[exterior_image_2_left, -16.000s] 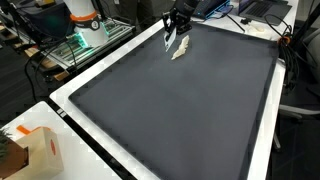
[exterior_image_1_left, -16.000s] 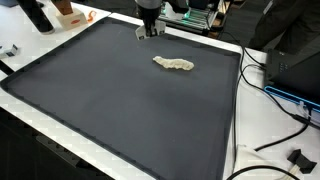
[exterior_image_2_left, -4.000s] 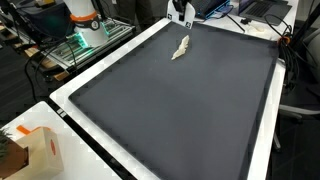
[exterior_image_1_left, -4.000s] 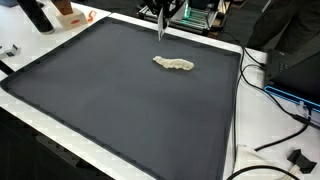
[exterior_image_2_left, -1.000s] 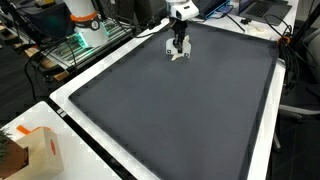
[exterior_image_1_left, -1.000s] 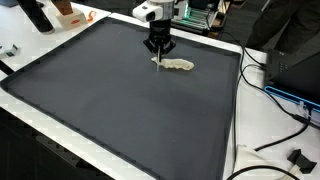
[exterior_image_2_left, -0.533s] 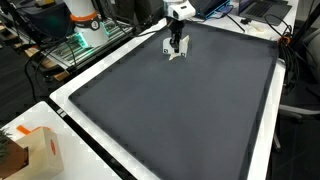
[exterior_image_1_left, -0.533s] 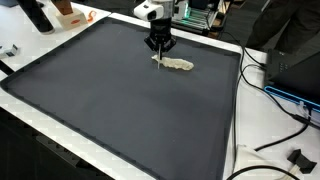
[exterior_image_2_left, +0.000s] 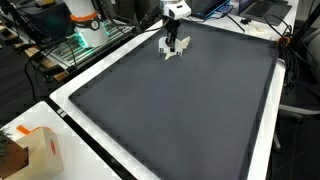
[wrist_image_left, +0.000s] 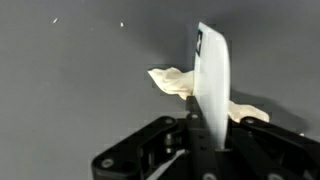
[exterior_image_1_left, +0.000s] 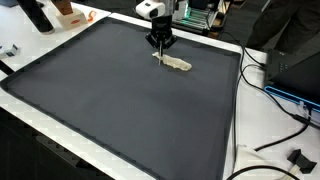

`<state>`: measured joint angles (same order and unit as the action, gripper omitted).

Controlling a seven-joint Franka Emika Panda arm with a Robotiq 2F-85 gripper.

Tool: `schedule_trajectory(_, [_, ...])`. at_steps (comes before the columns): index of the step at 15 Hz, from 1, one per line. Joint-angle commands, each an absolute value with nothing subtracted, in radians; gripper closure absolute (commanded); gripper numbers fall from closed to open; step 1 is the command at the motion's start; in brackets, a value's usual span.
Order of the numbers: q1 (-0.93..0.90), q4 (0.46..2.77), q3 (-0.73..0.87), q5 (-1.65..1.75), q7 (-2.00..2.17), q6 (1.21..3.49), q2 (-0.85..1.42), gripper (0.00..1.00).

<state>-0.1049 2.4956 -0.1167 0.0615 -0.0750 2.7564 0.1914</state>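
Half the beige obj (wrist_image_left: 170, 80) hid by white blade (wrist_image_left: 212, 85) in tool (wrist_image_left: 198, 142).

The arm (exterior_image_1_left: 150, 9) comes in from the far edge, and its white wrist (exterior_image_2_left: 176, 9) is bent so the black gripper (exterior_image_1_left: 160, 43) points straight down and hangs low. In the wrist view the fingers (wrist_image_left: 160, 150) stand close together, clamped on a thin white strip (wrist_image_left: 212, 80) that sticks out beyond them.

gripper (exterior_image_2_left: 172, 43) just above pale scrap (exterior_image_2_left: 166, 53) on dark mat (exterior_image_2_left: 180, 110).
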Motion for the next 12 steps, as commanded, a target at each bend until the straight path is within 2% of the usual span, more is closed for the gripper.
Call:
schedule_trajectory(1, [-0.086, 2.477, -0.135, 0.011, -0.127, 2.808, 0.271, 0.99])
schedule_trajectory(12, [-0.098, 2.315, -0.126, 0.018, -0.132, 2.780, 0.385, 0.99])
